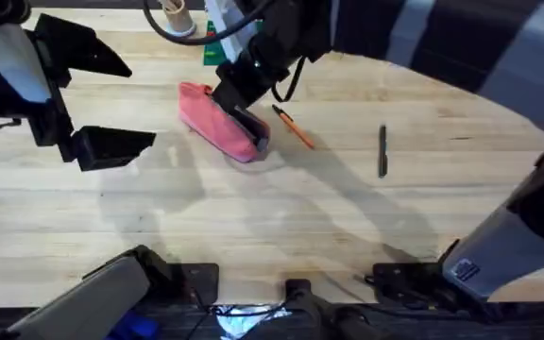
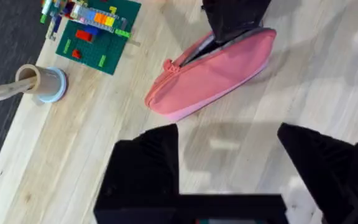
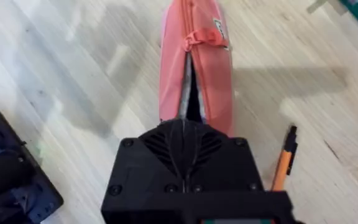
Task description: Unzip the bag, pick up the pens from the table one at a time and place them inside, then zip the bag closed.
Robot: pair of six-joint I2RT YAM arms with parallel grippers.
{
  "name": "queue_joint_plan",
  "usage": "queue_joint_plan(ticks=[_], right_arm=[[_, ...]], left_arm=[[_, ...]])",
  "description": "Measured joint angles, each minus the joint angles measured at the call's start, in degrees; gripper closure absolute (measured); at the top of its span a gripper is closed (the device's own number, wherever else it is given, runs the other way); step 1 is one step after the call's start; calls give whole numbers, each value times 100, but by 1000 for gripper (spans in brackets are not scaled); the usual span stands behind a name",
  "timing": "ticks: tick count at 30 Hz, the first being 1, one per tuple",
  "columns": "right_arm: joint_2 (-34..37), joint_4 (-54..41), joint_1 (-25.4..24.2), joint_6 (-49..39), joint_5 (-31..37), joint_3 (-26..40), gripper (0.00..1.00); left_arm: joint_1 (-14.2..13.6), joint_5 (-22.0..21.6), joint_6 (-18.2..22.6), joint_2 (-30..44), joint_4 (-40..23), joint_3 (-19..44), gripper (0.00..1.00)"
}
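A light plank table (image 1: 253,217) lies under me. My left gripper (image 2: 229,155) hangs above bare wood with its fingers spread wide, well apart from the bag (image 1: 217,123). Farther out, my right gripper (image 1: 244,113) is down at the pouch's near end, fingers together at the partly opened zipper (image 3: 188,87). The orange pen (image 1: 294,127) lies just beside the bag; the dark pen (image 1: 382,151) sits well apart to the right. At the far edge stand a green brick plate (image 2: 98,34) and a cup of wooden sticks.
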Motion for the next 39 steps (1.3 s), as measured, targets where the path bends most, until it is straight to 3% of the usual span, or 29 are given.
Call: queue_joint_plan(ticks=[14, 25, 26, 32, 34, 39], right_arm=[[890, 347, 0, -1, -2, 2, 972], [916, 370, 0, -2, 0, 9, 953], [916, 370, 0, 4, -2, 9, 901], [918, 350, 7, -5, -4, 9, 62], [918, 345, 21, -17, -4, 9, 11], [918, 341, 22, -20, -7, 9, 6]], left_arm=[[2, 0, 0, 0, 0, 0, 8], [2, 0, 0, 0, 0, 0, 7], [2, 0, 0, 0, 0, 0, 7], [2, 0, 0, 0, 0, 0, 8], [2, 0, 0, 0, 0, 0, 7], [2, 0, 0, 0, 0, 0, 7]])
